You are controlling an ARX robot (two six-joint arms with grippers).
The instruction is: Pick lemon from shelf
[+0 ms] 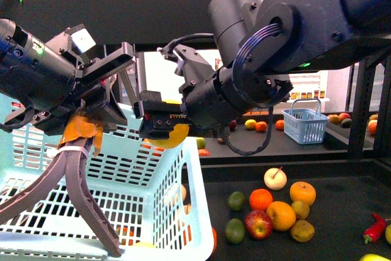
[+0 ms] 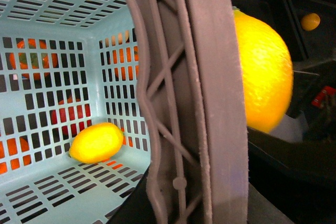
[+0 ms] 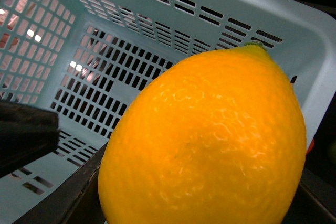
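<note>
The lemon (image 1: 174, 137) was off the shelf (image 1: 342, 212) and clamped between the fingers of the right gripper (image 1: 160, 125). It hung just above the right rim of the pale blue basket (image 1: 194, 175), its pointed end turned toward the basket wall, so the open basket lay below and to the left. The left gripper (image 1: 61, 224) held the basket's long grey handle (a second lemon (image 2: 97, 141) lay on the basket floor), so I judged the room for a release rather narrow.
</note>
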